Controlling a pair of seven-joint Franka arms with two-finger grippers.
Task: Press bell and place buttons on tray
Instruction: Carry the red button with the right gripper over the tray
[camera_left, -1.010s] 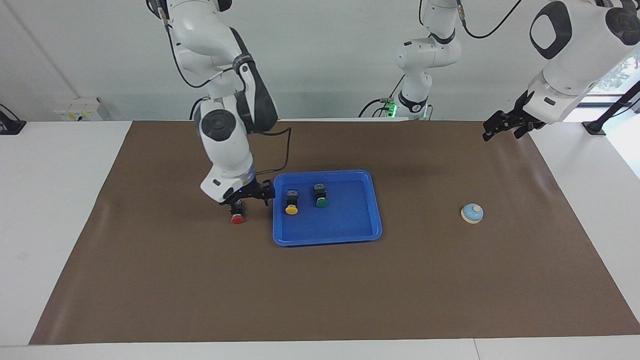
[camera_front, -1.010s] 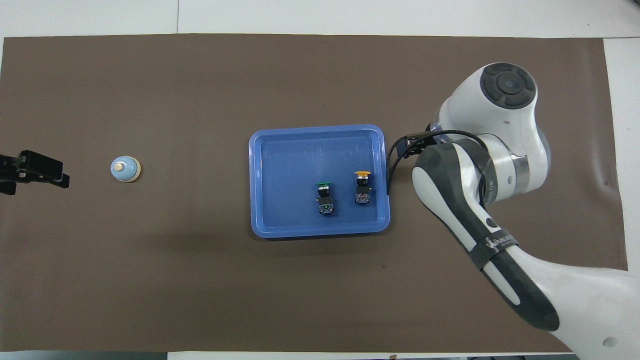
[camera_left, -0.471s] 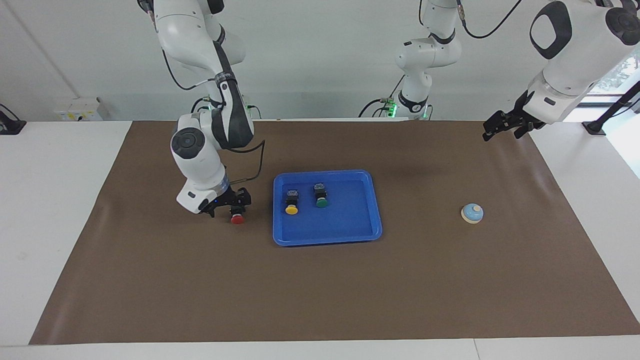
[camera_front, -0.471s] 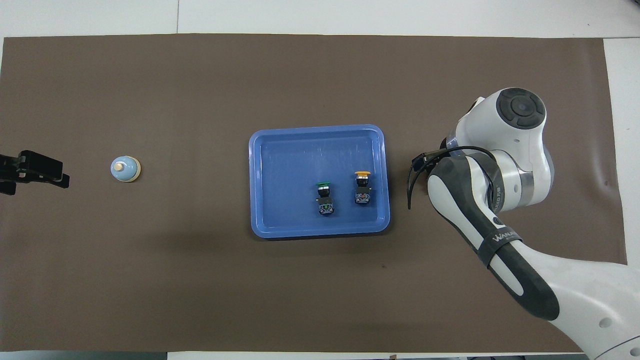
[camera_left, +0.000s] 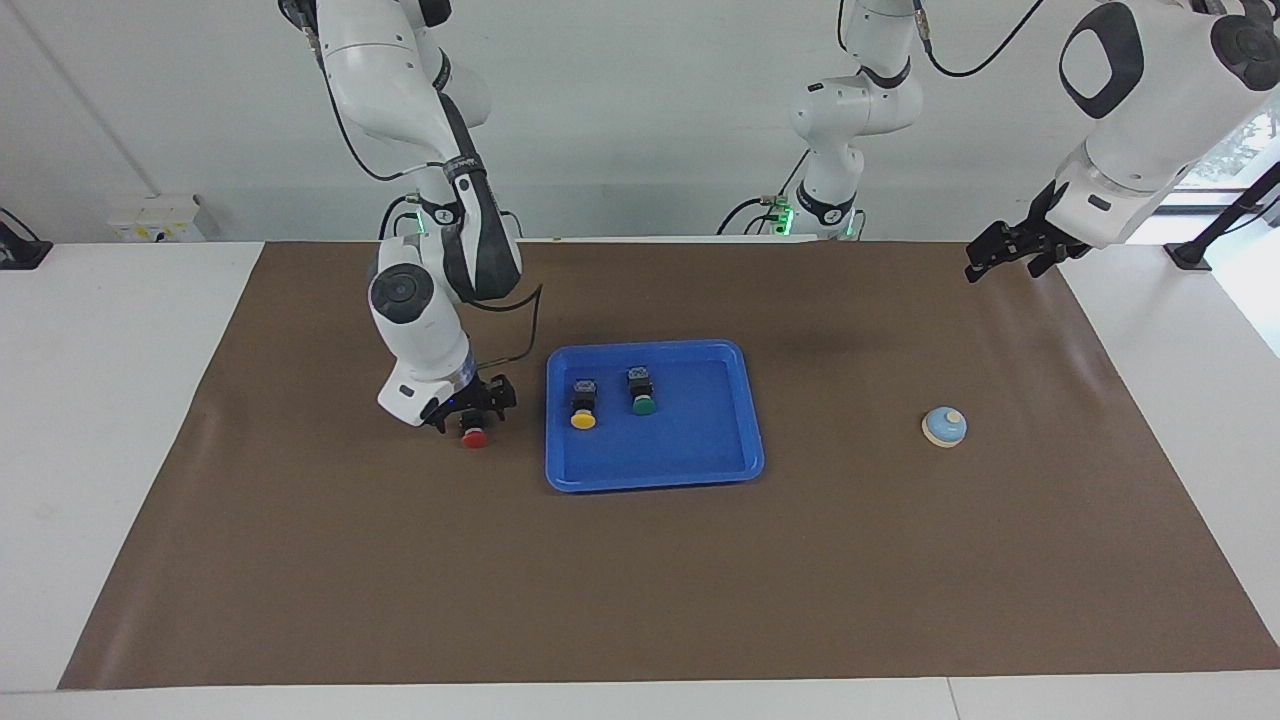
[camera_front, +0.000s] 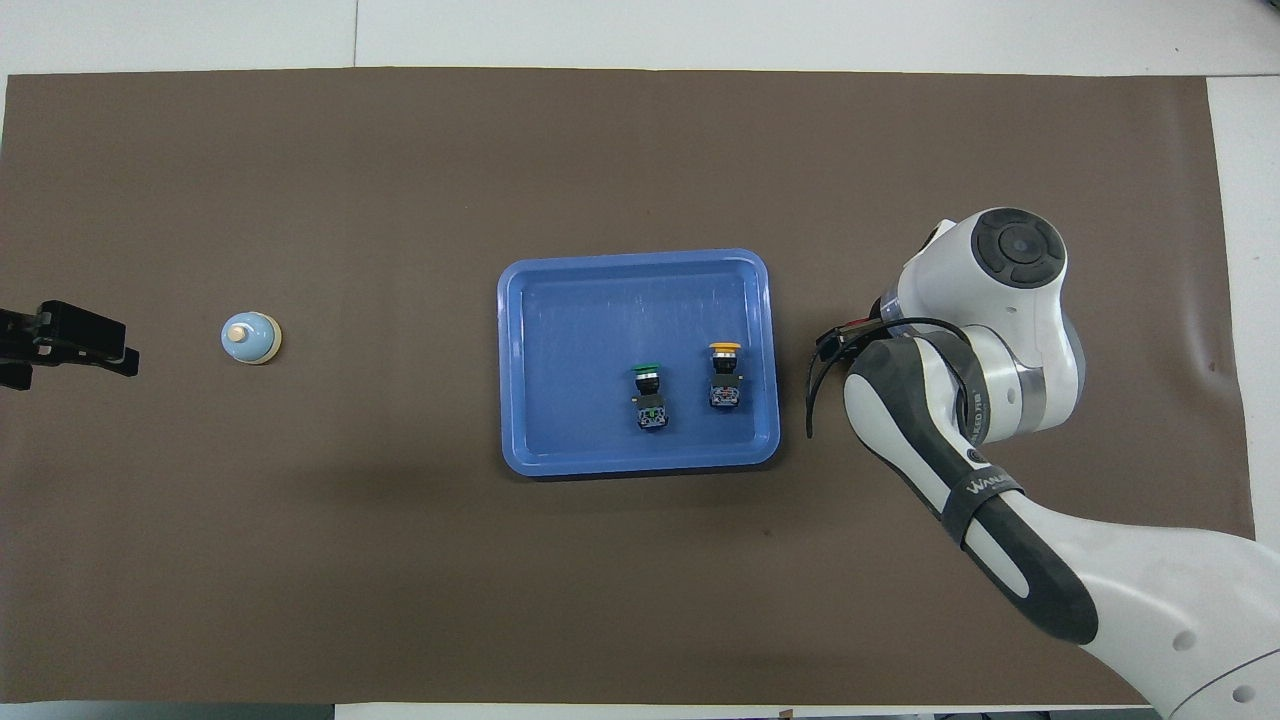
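Waiting above the middle of the brown mat's short edge at the left arm's end, the left tool hangs in the air with its fingers apart and nothing between them. The overhead view shows only its black tip at the frame's edge.

On the counter, the blue tray sits around the middle of the mat. Two buttons lie in it on their sides, both in the part of the tray nearer to the robots and toward the right arm's end. Each has its black body toward the robots and its cap pointing away from them. The green button lies a little nearer to the robots than the yellow button. The two are close together but not touching.

The bell stands upright on the mat toward the left arm's end, well apart from the tray, knob up.

The right tool is low over the black body of the red button, its fingers apart. Whether they touch the body cannot be told. The red button lies on the mat just beside the tray, toward the right arm's end, outside the rim, with its cap pointing away from the robots. In the overhead view the right arm's wrist covers this button.
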